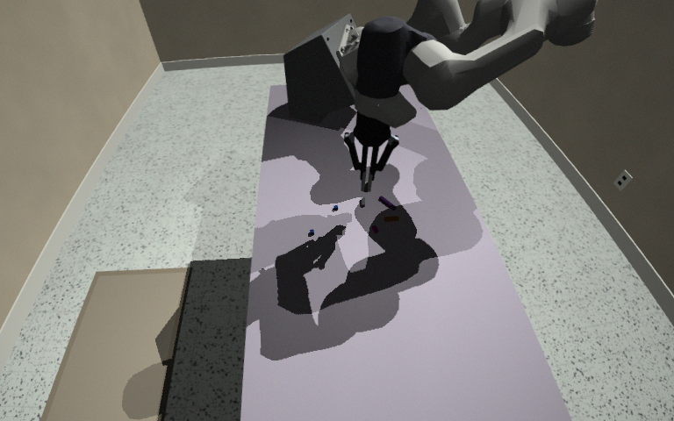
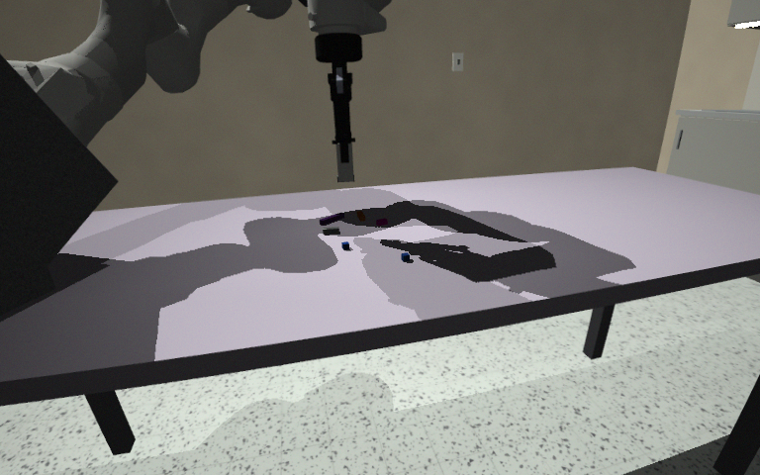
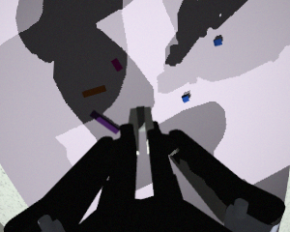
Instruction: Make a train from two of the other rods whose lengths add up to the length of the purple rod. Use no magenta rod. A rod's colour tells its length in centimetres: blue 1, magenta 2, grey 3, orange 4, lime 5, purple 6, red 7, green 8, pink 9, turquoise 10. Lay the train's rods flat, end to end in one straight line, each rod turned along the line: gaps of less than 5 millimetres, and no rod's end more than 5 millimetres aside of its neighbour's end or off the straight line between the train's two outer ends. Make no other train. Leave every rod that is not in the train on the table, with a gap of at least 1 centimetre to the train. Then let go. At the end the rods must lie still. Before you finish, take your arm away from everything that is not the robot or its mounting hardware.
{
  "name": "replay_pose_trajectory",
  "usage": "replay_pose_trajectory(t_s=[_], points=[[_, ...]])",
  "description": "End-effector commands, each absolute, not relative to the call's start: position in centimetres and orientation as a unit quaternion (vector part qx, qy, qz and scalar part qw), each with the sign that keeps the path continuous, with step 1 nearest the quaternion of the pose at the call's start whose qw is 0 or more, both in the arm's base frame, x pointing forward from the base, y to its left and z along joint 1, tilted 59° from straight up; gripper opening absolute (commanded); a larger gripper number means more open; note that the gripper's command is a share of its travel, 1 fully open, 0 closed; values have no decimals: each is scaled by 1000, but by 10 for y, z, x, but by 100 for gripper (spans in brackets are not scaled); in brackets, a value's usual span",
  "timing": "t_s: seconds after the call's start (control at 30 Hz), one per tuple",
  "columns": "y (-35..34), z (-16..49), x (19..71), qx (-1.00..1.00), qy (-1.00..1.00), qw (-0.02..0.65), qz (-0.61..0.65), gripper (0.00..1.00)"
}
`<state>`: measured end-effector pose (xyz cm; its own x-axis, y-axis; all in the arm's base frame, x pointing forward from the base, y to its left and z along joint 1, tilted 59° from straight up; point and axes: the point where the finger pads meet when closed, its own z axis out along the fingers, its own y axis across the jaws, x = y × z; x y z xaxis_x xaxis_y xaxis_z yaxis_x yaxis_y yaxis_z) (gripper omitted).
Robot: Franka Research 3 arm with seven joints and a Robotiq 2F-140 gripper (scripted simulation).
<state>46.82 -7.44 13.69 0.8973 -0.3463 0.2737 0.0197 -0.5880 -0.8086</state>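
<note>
My gripper [image 1: 366,183] hangs well above the table [image 1: 434,338], pinched narrow on what I take to be a grey rod [image 3: 140,116] held end-down. I read that as carrying it to the second grey [image 1: 362,203] lying almost beneath, since two greys match the purple rod [image 1: 386,202] just beside. The pale tabletop is crossed by heavy arm shadows. It stands on a speckled floor between brown walls.

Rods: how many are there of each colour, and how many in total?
Blue rods: 2
Grey rods: 2, one on the table, one held rod in the gripper
Purple rod: 1
Orange rod: 1
Magenta rod: 1
Total: 7
</note>
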Motion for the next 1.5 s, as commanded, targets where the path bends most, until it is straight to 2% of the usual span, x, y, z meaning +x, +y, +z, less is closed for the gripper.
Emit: replay_pose_trajectory(t_s=[0.0, 0.7, 1.47], points=[[-69, 132, 471, -868, 85, 441, -212, 3], [-16, 95, 503, -868, 85, 441, -212, 3], [-11, 92, 506, -868, 85, 441, -212, 3]])
